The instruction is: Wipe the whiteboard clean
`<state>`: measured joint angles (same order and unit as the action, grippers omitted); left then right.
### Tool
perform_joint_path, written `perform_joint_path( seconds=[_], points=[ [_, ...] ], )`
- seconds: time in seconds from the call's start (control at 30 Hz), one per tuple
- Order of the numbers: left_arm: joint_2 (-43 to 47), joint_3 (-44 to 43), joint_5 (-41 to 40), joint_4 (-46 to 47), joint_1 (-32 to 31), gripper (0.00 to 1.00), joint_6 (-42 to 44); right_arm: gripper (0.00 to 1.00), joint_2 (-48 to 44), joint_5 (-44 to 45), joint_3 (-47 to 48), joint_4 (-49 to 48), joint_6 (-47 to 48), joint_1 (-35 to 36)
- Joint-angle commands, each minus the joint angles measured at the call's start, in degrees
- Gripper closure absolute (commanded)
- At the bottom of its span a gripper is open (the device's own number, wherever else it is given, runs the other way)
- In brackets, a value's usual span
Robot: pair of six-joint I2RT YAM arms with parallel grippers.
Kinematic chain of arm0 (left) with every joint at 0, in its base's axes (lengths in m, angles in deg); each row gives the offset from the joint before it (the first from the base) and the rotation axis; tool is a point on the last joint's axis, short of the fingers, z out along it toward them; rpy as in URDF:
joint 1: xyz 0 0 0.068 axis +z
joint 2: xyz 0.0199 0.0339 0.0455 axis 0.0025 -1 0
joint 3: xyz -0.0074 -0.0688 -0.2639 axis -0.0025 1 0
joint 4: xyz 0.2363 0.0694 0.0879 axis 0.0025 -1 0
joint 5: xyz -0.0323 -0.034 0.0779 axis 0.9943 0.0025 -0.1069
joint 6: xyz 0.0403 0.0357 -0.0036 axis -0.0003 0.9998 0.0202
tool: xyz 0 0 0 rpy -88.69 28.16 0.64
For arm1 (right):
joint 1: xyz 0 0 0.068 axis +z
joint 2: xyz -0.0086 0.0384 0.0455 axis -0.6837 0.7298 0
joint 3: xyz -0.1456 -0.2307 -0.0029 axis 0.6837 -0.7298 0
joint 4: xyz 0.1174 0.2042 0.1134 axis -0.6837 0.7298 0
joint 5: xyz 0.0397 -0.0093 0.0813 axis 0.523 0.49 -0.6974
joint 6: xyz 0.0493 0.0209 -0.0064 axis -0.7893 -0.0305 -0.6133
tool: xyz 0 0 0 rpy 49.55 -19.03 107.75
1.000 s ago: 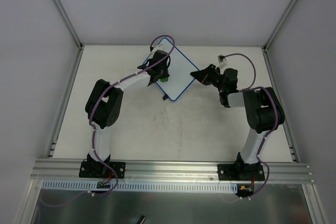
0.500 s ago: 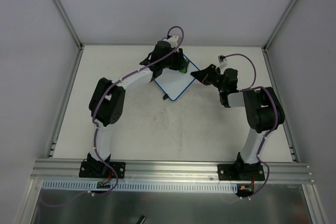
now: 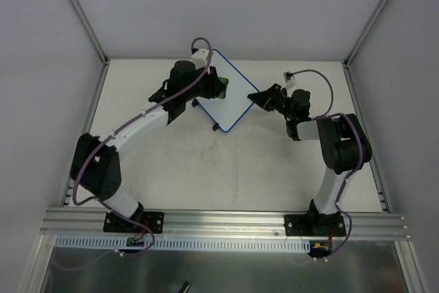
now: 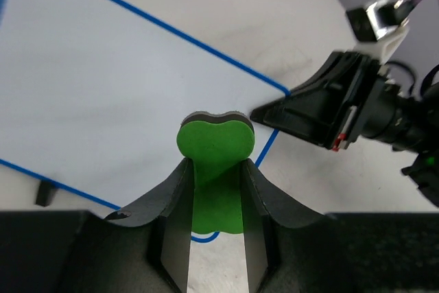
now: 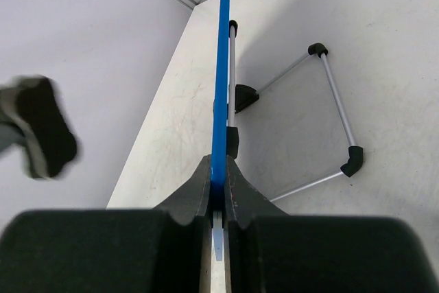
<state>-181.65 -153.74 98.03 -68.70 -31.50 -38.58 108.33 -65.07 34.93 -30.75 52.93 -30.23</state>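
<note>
L gripper (image 4: 216, 178) clamped on green eraser (image 4: 215, 143) at whiteboard (image 3: 232, 101), far desk (image 3: 206, 169) edge; R gripper (image 5: 218, 184) pinching its rim.

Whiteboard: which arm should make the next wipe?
Left, likely. The left gripper is shut on the green eraser held off the whiteboard face, while the right gripper is clamped on its blue rim, apparently steadying it.

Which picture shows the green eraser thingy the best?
The left wrist view: the green eraser fills the middle, pinched between the left fingers. The top view shows only a green speck by the whiteboard. The right wrist view shows no green.
</note>
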Motion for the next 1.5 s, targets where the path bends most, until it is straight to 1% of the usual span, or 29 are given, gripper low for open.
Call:
perform_joint_path(
  seconds=[0.0, 0.1, 0.2, 0.27, 0.3, 0.4, 0.57, 0.67, 0.7, 0.83, 0.9, 0.93, 1.03, 1.07, 1.17, 1.27, 1.3, 1.47],
  points=[
    [10.6, 2.0, -5.8, -3.8, 1.2, 1.00, 1.8, 1.00, -0.5, -4.0, 1.2, -2.9, -0.3, 1.3],
    [15.5, 5.6, -8.8, -9.5, 1.2, 1.00, 0.5, 1.00, -0.4, -4.0, 1.3, -3.0, -0.5, 1.3],
    [19.2, 11.9, -15.4, -15.0, 1.4, 1.00, -2.2, 1.00, -0.4, -4.0, 1.3, -3.0, -0.5, 1.3],
    [20.7, 14.8, -17.8, -18.1, 1.9, 1.00, -4.7, 1.00, -0.4, -3.9, 1.3, -3.0, -0.5, 1.2],
    [21.7, 17.8, -18.1, -18.7, 2.3, 1.00, -5.6, 1.00, -0.4, -3.9, 1.3, -3.0, -0.5, 1.3],
    [22.4, 22.9, -18.7, -19.7, 4.5, 1.00, -8.0, 1.00, -0.5, -3.8, 1.2, -3.0, -0.4, 1.2],
    [18.4, 25.3, -19.3, -20.9, 7.7, 1.00, -7.8, 1.00, -0.6, -3.9, 1.1, -3.0, -0.3, 1.3],
    [13.4, 23.9, -18.7, -22.6, 8.5, 1.00, -7.1, 1.00, -0.6, -3.9, 1.0, -3.0, -0.4, 1.3],
    [10.4, 22.6, -18.2, -23.1, 8.5, 1.00, -6.9, 1.00, -0.6, -3.8, 1.0, -3.0, -0.5, 1.3],
    [4.2, 20.0, -16.8, -24.9, 8.5, 1.00, -6.6, 1.00, -0.6, -3.9, 0.9, -3.1, -0.5, 1.2],
    [2.0, 18.8, -16.7, -26.1, 8.5, 0.95, -6.5, 1.00, -0.7, -4.0, 1.0, -3.1, -0.5, 1.2],
    [1.7, 18.5, -16.7, -26.5, 8.6, 0.88, -6.5, 1.00, -0.8, -4.0, 0.9, -3.1, -0.5, 1.2],
    [2.7, 19.0, -17.4, -26.6, 8.5, 0.75, -7.1, 1.00, -0.7, -4.0, 0.9, -3.1, -0.5, 1.2],
    [3.0, 19.2, -17.7, -26.6, 8.6, 0.68, -7.2, 1.00, -0.6, -4.0, 1.0, -3.1, -0.4, 1.2],
    [3.9, 19.8, -18.6, -26.6, 8.6, 0.58, -7.7, 1.00, -0.6, -4.1, 0.9, -3.3, -0.5, 1.2],
    [3.7, 19.9, -18.8, -26.6, 8.6, 0.53, -8.0, 1.00, -0.7, -4.1, 0.8, -3.3, -0.6, 1.1],
    [3.7, 19.8, -18.8, -26.6, 8.6, 0.47, -8.1, 1.00, -0.7, -4.1, 0.9, -3.3, -0.6, 1.1],
    [4.6, 20.5, -19.7, -26.6, 8.6, 0.43, -8.8, 1.00, -0.6, -4.1, 1.0, -3.4, -0.6, 1.1]
  ],
)
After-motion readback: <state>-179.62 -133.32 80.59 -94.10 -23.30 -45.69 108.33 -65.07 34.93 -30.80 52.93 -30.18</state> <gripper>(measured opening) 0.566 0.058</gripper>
